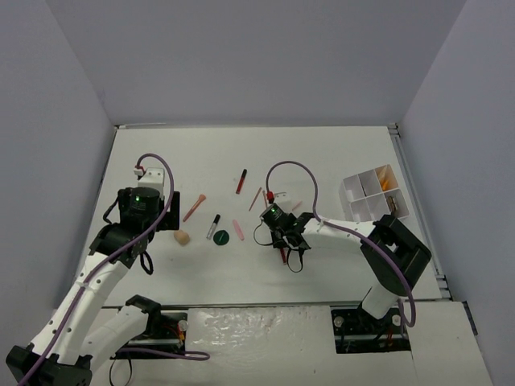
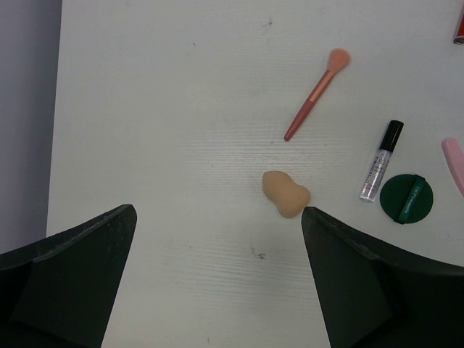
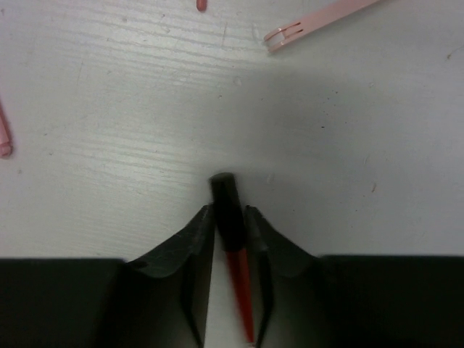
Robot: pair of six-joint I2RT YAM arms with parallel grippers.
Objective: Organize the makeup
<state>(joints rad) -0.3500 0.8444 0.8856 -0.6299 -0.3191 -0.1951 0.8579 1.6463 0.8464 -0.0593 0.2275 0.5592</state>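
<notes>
My right gripper is shut on a red pencil, pinching its black cap from both sides just above the table. From above, that gripper sits right of centre. My left gripper hangs open and empty over the table, with the beige sponge just beyond its right fingertip. A pink brush, a clear black-capped tube, a dark-green disc and a pink stick lie to the sponge's right. A dark-red stick and a thin pink pencil lie farther back.
The white compartment tray stands at the right side of the table, with small items in its far cells. A pale pink strip lies ahead of the right gripper. Grey walls close in the table on three sides.
</notes>
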